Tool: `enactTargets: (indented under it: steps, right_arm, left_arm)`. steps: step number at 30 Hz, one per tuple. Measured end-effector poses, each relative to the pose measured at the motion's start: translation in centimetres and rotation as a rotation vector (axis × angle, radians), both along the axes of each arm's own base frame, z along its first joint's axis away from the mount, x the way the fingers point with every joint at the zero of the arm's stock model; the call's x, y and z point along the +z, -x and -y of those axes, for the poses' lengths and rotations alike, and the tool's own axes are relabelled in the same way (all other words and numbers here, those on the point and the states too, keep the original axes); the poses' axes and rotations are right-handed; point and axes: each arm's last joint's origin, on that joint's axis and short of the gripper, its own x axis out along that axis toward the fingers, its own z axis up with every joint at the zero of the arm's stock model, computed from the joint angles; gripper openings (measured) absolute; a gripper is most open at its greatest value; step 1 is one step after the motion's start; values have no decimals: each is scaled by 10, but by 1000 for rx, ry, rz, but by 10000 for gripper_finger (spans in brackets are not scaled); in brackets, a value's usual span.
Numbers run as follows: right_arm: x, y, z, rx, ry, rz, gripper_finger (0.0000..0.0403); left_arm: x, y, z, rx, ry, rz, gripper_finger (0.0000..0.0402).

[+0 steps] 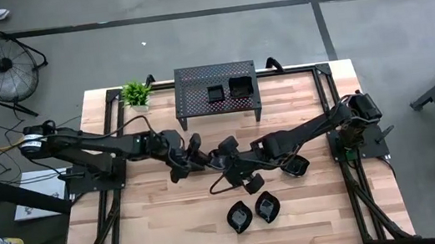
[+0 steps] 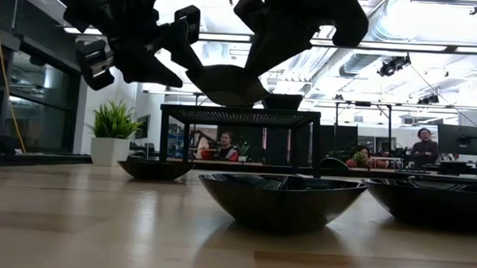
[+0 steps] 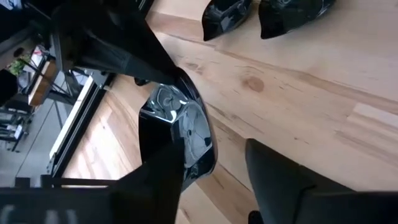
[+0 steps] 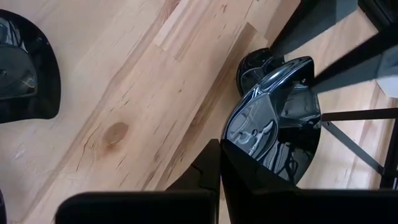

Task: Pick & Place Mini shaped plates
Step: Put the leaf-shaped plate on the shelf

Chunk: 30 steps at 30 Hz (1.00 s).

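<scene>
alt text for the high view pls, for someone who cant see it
Seen from above, two dark arms meet at the middle of a wooden table, the right end effector shut on a small black plate and the left end effector close beside it. Two leaf-shaped plates lie near the front edge; a perforated stand holding two square plates sits at the back beside a small plant.

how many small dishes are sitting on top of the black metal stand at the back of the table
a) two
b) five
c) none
a, the high view shows two small dishes side by side on the perforated top of the stand.
</scene>
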Motion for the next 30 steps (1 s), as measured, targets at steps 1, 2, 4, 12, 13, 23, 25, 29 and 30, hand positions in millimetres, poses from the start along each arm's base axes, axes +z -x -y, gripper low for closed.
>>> enactTargets:
  steps: [1,2,4,12,13,23,25,29,30]
  right_arm:
    - [0,0,0,0,0,1,0]
    - [0,0,0,0,-1,3,0]
    - [0,-1,0,1,-3,7,0]
    - [0,-1,0,1,-3,7,0]
    - [0,-1,0,0,-4,7,0]
    - [0,-1,0,0,-3,7,0]
    - [0,0,0,1,-4,6,0]
    - [0,-1,0,1,-4,7,0]
    - [0,0,0,1,-4,6,0]
  left_arm:
    - [0,0,0,-1,0,0,156]
    - [0,0,0,0,0,-1,145]
    - [0,0,0,0,0,0,122]
    - [0,0,0,1,1,-1,59]
    - [0,0,0,1,1,-1,54]
    - [-1,0,0,0,2,-7,11]
    - [0,0,0,-5,4,-6,4]
    - [0,0,0,-15,10,-4,3]
    - [0,0,0,-16,10,-4,2]
